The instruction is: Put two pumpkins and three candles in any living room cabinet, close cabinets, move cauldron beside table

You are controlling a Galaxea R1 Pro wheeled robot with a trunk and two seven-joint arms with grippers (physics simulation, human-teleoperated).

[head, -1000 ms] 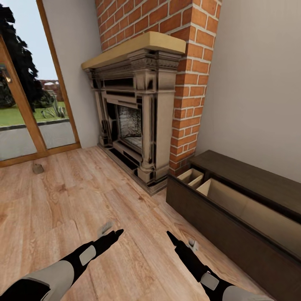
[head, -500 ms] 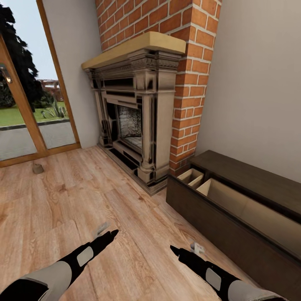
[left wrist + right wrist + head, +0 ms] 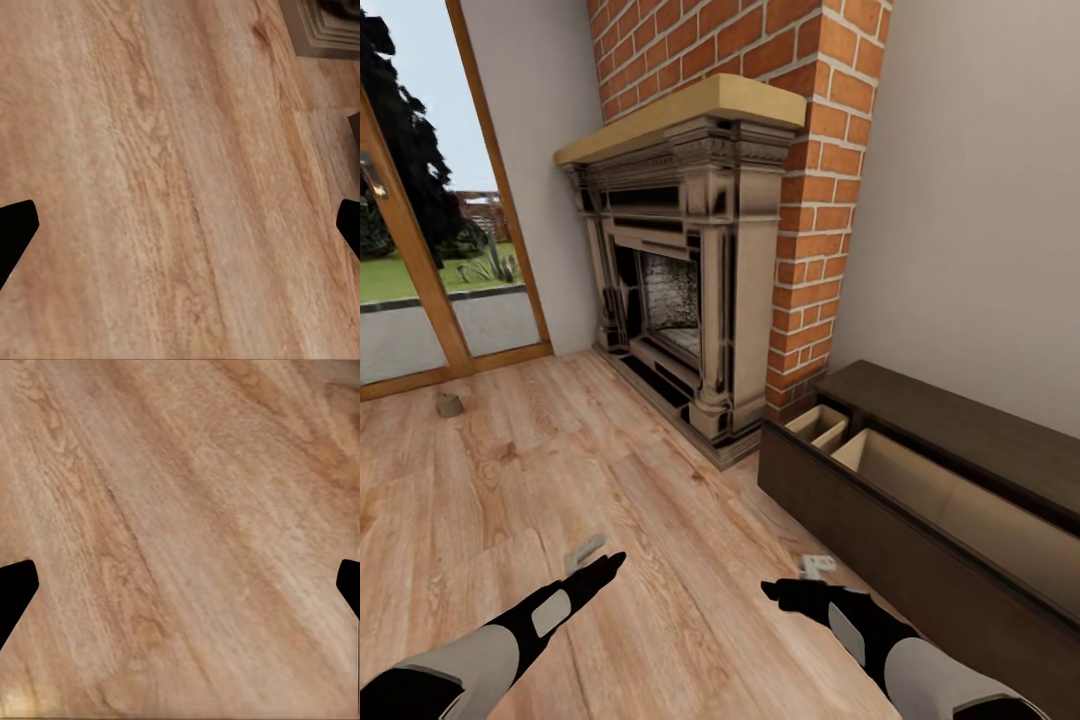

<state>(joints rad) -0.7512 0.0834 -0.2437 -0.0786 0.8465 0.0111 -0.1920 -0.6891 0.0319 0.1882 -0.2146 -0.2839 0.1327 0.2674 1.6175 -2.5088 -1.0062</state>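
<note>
The cabinet [image 3: 880,545] runs along the right wall, low and dark brown. Its front is pulled open, and tan compartments [image 3: 920,480] show inside with nothing in them. One small grey-tan candle [image 3: 450,404] sits on the plank floor far to the left, by the glass door. My left gripper [image 3: 608,566] hangs low over bare floor and stands open; its fingertips [image 3: 16,225] are wide apart in the left wrist view. My right gripper [image 3: 778,592] is open too, a short way left of the cabinet's front. The pumpkins, cauldron and table are out of view.
An ornate grey fireplace [image 3: 690,280] with a tan mantel stands against the red brick chimney [image 3: 810,200], just beyond the cabinet's far end. A wood-framed glass door [image 3: 430,260] fills the left wall. Light plank floor [image 3: 560,470] spreads between them.
Both arms have shifted only a little in the head view. The right gripper has turned its tip leftward. The room itself has barely shifted.
</note>
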